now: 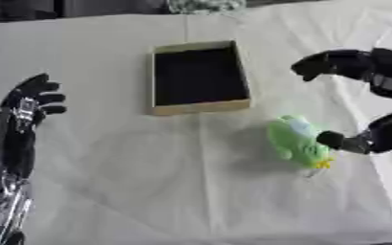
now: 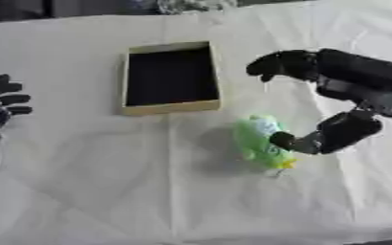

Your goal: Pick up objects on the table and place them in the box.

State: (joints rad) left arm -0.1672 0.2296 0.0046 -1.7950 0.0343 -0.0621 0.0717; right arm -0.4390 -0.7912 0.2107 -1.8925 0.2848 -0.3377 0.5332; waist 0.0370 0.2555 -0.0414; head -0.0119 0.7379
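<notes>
A light green toy (image 1: pixel 296 141) with a pale patch and a yellow tip lies on the white cloth, in front of and to the right of the box. The cardboard box (image 1: pixel 201 106) has a tan rim and a dark inside that looks empty. My right hand (image 2: pixel 354 72) comes in from the right, spread wide. Its thumb (image 2: pixel 312 140) hovers above the toy's right side, while its fingers (image 2: pixel 275 64) hang curved well above the toy, to the right of the box. My left hand (image 1: pixel 28 103) rests open at the left edge, fingers pointing up.
A wrinkled white cloth (image 1: pixel 149 191) covers the table. A grey-green speckled thing (image 1: pixel 206 5) shows at the far edge behind the box. Bare cloth lies between the box and my left hand and along the front.
</notes>
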